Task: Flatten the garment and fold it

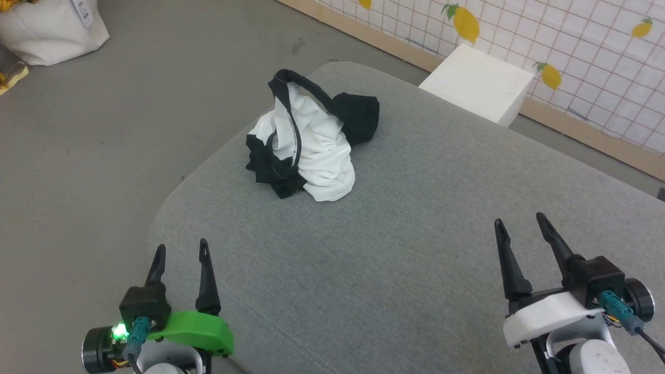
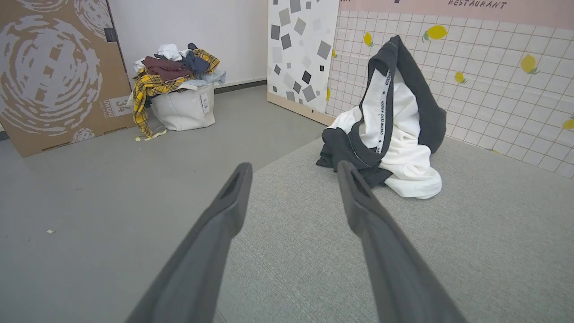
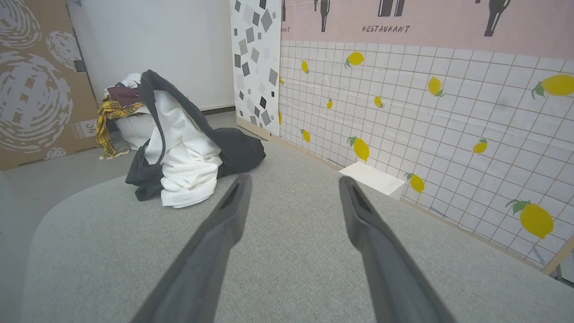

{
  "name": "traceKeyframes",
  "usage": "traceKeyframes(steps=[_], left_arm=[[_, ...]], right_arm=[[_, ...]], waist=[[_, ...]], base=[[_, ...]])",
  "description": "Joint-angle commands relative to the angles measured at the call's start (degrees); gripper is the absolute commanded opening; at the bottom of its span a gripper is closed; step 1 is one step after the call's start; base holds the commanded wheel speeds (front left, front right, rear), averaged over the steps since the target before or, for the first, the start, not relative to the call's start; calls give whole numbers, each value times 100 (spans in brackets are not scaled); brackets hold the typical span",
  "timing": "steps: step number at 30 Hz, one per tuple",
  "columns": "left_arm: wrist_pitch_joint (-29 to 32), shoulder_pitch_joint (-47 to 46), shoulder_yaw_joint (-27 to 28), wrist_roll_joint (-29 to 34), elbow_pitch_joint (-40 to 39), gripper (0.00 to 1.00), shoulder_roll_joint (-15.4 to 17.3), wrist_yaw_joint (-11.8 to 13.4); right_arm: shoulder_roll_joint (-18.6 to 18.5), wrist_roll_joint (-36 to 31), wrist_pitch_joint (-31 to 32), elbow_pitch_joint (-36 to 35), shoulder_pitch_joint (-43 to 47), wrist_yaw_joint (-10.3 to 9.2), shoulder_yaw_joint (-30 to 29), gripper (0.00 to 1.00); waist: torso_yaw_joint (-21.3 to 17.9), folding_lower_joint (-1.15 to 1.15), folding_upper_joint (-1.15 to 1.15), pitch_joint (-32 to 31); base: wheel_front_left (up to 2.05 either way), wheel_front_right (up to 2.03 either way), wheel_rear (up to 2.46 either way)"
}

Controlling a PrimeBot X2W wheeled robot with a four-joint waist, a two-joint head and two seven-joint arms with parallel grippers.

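The garment (image 1: 314,148) lies crumpled in a heap on the far left part of the grey padded table (image 1: 415,249), white body bunched with black sleeves and trim sticking up. From the wrist cameras the garment (image 2: 394,130) (image 3: 184,148) stands as a tall pile. My left gripper (image 1: 182,248) hovers open near the table's front left corner, well short of the heap. Near the front right my right gripper (image 1: 519,218) is open too, nothing between its fingers. The chest print is hidden in the folds.
A white box (image 1: 480,83) stands on the floor beyond the table's far edge, by the lemon-patterned tiled wall (image 1: 571,47). A white bag of clothes (image 2: 179,98) sits on the grey floor to the far left, beside a cardboard panel (image 2: 54,72).
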Motion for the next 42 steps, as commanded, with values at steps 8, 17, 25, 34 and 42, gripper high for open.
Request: traceKeyframes(steps=[8, 17, 25, 34, 42], left_arm=[[-96, 38, -36, -69, 38, 100, 59, 53], [-29, -113, -39, -181, 104, 100, 43, -43], [771, -1455, -14, -520, 458, 100, 394, -584], [2138, -3217, 388, -1287, 894, 100, 1039, -1175], [3529, -3728, 976, -2003, 813, 100, 1863, -1250]], right_arm=[[6, 64, -90, 17, -115, -10, -31, 100], [6, 61, -61, 17, -147, -10, -9, 100], [6, -58, 59, -202, -443, -10, 139, 100], [6, -279, 109, -467, -954, -10, 191, 100], [6, -217, -25, -487, -1473, -10, 275, 100]], waist=[[112, 0, 0, 34], [33, 0, 0, 77], [-650, 0, 0, 711], [-1812, 0, 0, 2120], [-2691, 0, 0, 3313]], base=[[0, 0, 0], [0, 0, 0], [0, 0, 0], [0, 0, 0], [0, 0, 0]])
